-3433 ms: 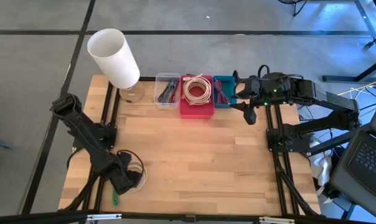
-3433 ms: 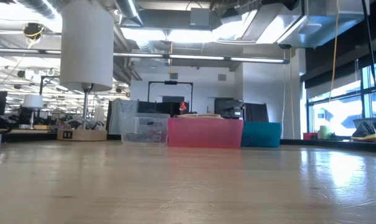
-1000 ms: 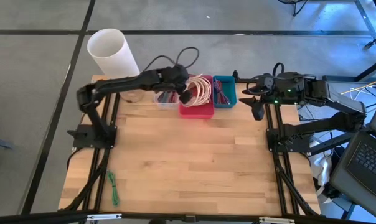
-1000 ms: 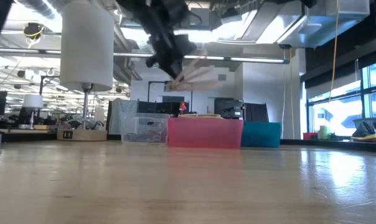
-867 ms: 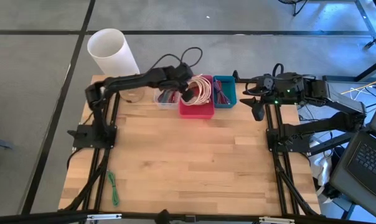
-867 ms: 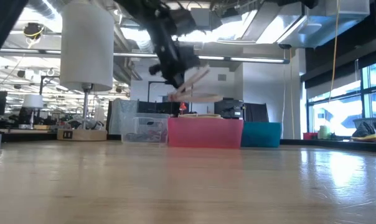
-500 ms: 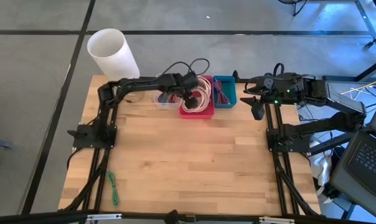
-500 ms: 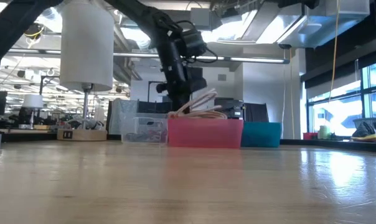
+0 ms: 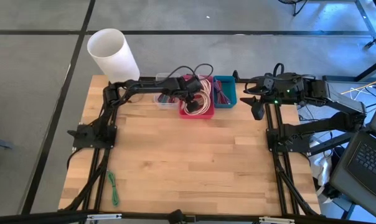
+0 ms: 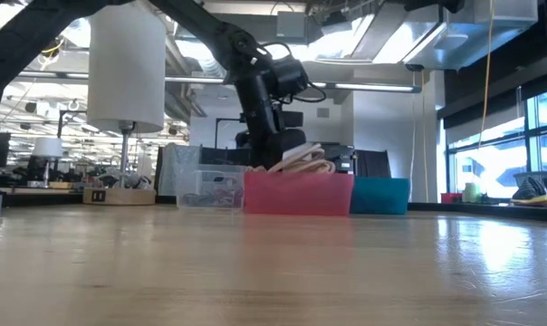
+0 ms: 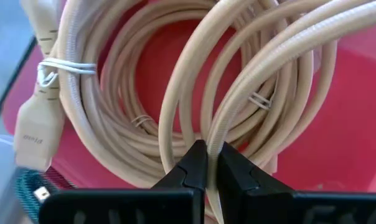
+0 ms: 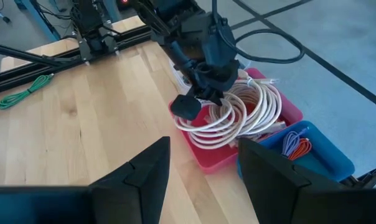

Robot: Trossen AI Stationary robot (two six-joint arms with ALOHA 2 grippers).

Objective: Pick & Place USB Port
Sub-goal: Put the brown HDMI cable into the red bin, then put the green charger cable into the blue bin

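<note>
My left gripper reaches over the red bin at the table's far edge and is shut on a coil of beige USB cable. In the low view the coil sits tilted at the bin's rim. Under it in the bin lies another tied beige coil with a USB plug. My right gripper hangs open at the table's far right corner, off the blue bin, with nothing between its fingers. My left gripper pinches a strand of the beige coil between its two fingers, at the loop's edge. The fingers come from above, pointing down into the red bin. The coil's lower part rests in the bin on the other cable, and the rest leans up above the rim.
A clear bin with small parts stands left of the red one. A white lamp shade rises at the far left corner. A green cable lies near the table's front left. The wooden top spreads between.
My left gripper has gone down and a little toward the table's right, over the red bin, staying shut. The beige coil, which hung well above the bin, has come down with it and now lies at the bin's rim.
</note>
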